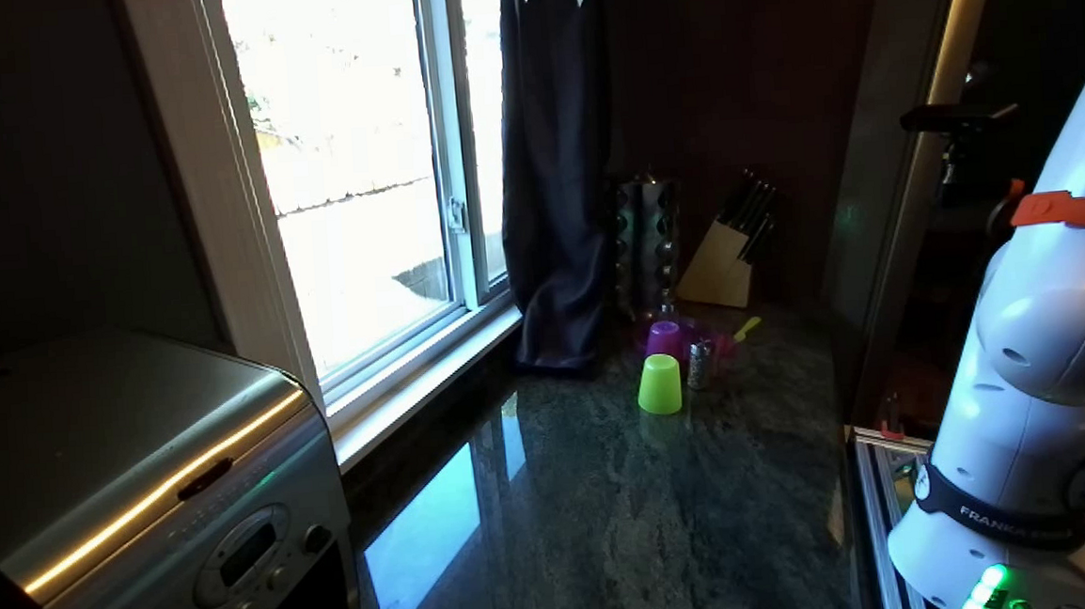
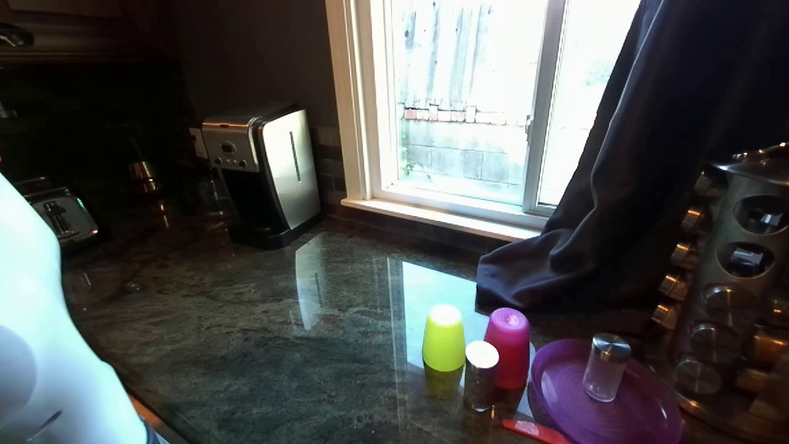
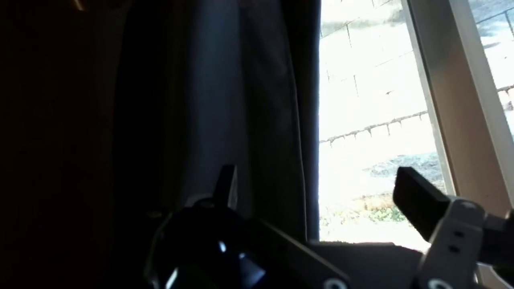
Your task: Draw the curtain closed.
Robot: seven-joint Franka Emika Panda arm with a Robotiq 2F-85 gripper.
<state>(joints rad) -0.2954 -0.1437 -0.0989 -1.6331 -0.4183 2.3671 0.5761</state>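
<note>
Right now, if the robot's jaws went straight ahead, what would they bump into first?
Most likely the dark curtain, near its window-side edge; in the wrist view that edge appears between the open jaws, with the window beyond. Depth is hard to judge.

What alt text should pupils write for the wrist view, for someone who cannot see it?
An open gripper points toward a dark curtain hanging in vertical folds and, on the picture's right, a bright window. The far left is too dark to read.
</note>
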